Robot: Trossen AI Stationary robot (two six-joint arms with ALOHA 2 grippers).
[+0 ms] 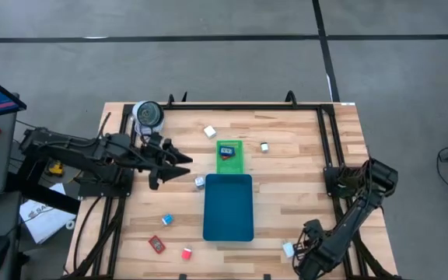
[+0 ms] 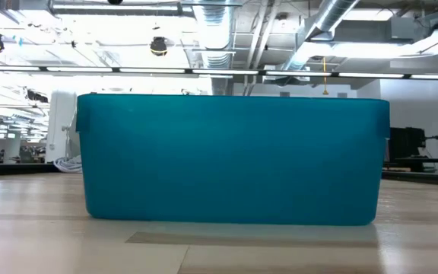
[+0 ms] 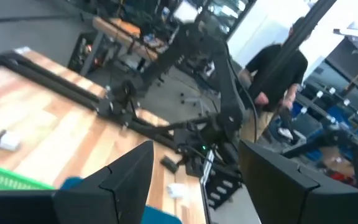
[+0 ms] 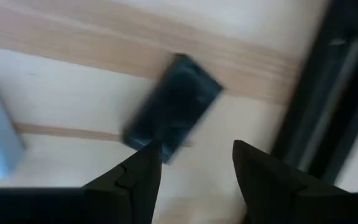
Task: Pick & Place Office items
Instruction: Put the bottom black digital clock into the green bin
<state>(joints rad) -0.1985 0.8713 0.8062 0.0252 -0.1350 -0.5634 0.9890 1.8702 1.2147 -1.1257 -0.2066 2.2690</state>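
High view: eight office items [image 1: 209,132] counted, four white or silvery, two red, one blue and one dark in the single green tray [image 1: 229,165]; one teal tray [image 1: 229,207]; left gripper [image 1: 183,163] waiting, silvery cube [image 1: 199,181] just beside its tips. Low view: teal tray wall only. Wrist views: left fingers spread, empty; right gripper [image 4: 194,152] spread, empty, black piece [image 4: 173,106] just ahead of its fingertips; best centred across the narrow width, then lowered squarely.

pale planked wood table [image 1: 302,187] with a smooth sheen; teal tray [image 2: 230,160] of matt plastic.
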